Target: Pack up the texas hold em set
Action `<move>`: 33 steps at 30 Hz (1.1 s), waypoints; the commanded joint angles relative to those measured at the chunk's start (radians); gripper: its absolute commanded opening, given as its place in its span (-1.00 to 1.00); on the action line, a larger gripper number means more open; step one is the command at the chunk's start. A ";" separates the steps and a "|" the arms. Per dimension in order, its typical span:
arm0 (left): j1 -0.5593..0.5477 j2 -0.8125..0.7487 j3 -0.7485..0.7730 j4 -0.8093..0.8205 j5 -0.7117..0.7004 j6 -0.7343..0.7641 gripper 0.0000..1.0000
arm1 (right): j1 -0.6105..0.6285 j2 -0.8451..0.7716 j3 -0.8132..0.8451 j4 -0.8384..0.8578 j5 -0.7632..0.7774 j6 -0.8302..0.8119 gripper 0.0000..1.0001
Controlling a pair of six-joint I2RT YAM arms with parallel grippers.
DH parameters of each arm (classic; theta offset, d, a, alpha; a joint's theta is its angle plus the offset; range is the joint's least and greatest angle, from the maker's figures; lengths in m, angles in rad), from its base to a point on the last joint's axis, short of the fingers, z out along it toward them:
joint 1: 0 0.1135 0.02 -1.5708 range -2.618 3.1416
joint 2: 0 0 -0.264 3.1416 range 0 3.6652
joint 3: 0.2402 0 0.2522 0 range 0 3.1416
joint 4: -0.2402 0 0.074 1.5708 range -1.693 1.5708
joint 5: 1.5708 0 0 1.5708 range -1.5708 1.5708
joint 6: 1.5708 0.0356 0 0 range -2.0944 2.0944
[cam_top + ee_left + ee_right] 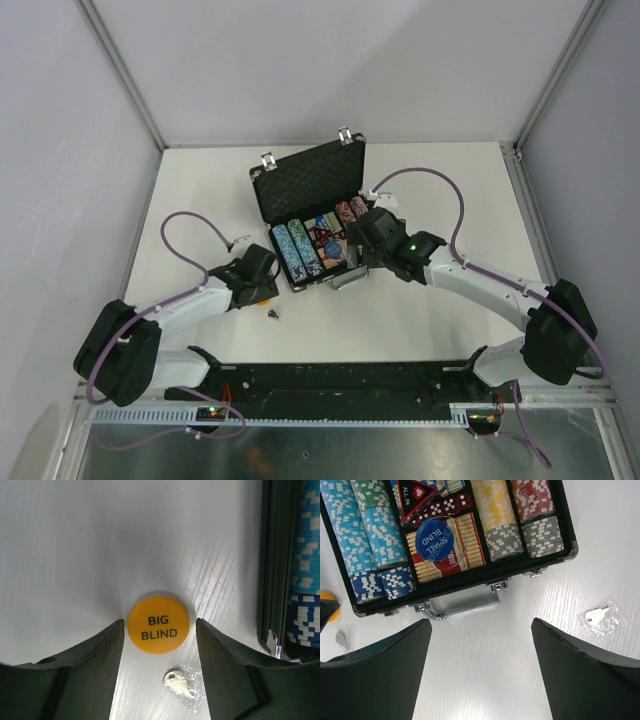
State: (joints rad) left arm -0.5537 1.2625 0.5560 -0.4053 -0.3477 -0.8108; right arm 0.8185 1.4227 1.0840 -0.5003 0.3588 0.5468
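Small black silver-trimmed briefcase [475,580] lies open at table ctr, its foam-lined lid [305,185] tilted back toward the far wall and its chrome handle [462,606] facing the arms. Tray holds rows of poker chips [375,535] on edge: light blue, dark blue, green, yellow, grey, red, all w/ white edge marks. Middle compartment holds red dice [440,507], a red triangle [417,495] lettered "ALL IN" w/ a heart, and a blue round button [437,540] lettered "SMALL BLIND" lying on a red-striped card deck [465,560]; the deck's print is mostly covered, not legible. Orange round button [158,627], lettered "BIG BLIND", lies flat on the table just L of the case, outside it. Left gripper [159,622] straddles this button: jaws apart, narrow gap each side, nothing gripped. Right gripper [481,630] hangs over bare table just in front of the handle, jaws spread wide, holding nothing. Two small silver keys in clear plastic bags lie loose: one [182,684] near the orange button, the other [601,619] off the case's R front corner. Surface: white table top [430,320], matte, w/ fine streaked grain. Near edge: black mounting rail [340,380] carrying both arm bases; purple cables [430,175] loop over the arms. Surround: plain pale-grey wall panels [350,70] btwn aluminium frame posts [120,70].
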 commanded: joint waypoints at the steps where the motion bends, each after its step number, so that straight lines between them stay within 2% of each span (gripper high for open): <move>1: 0.021 0.031 0.017 0.026 -0.015 -0.004 0.27 | -0.004 -0.032 -0.004 0.028 0.009 0.011 0.75; 5: 0.023 0.036 0.011 0.030 -0.003 0.003 0.23 | -0.004 -0.038 -0.006 0.025 0.014 0.013 0.74; 12: 0.021 0.055 -0.006 0.019 0.027 0.034 0.32 | -0.003 -0.060 -0.016 0.032 0.021 0.019 0.74; 22: -0.024 0.101 0.024 -0.063 -0.070 0.035 0.33 | -0.002 -0.064 -0.027 0.041 0.021 0.024 0.74; 33: -0.036 0.037 -0.032 -0.074 0.009 0.002 0.38 | -0.001 -0.065 -0.029 0.049 0.013 0.021 0.73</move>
State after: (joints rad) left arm -0.5827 1.3106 0.5766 -0.3870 -0.3927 -0.7780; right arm 0.8177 1.3891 1.0603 -0.4862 0.3588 0.5507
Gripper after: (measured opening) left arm 0.689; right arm 0.870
